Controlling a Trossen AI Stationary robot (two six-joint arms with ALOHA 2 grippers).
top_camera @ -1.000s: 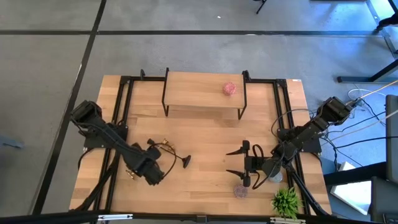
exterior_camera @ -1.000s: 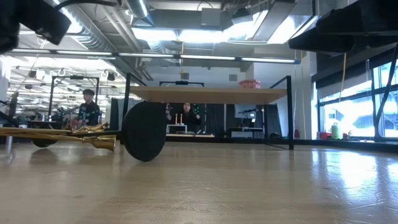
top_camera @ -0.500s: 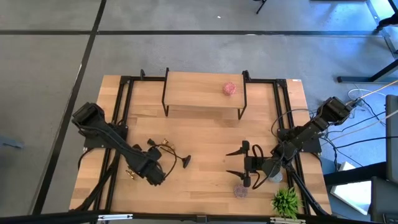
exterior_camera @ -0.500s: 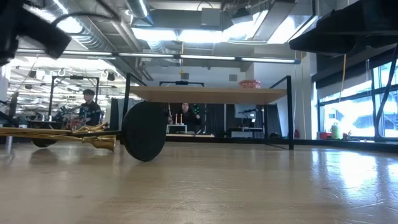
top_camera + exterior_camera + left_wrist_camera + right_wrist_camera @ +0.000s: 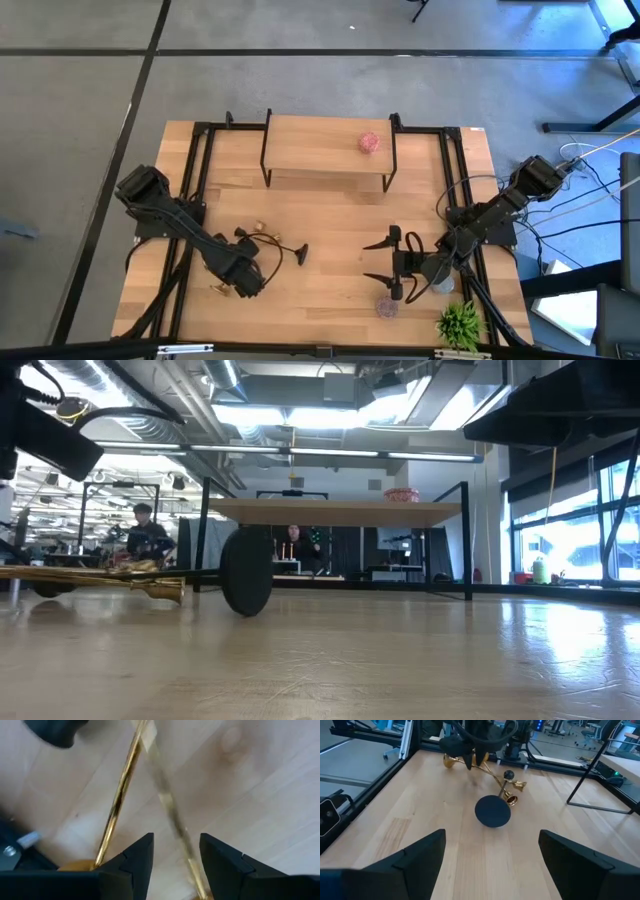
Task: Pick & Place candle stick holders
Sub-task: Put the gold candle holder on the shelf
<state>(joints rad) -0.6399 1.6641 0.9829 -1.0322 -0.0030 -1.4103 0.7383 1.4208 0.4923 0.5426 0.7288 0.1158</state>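
Three candle stick holders (image 5: 262, 244) lie apparently crossed, clear of table edges.

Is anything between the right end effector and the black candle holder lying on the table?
Nothing visible. Bare table lies between the open right end effector and the black candle holder; the gold holders lie beyond it.

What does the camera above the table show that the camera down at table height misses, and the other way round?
Only the high view shows both arms, the left gripper over the lying candle stick holders, the right gripper open and apart from them, and a green plant. Only the low view shows the room behind, with people. Both show the black holder lying down beside the gold ones.
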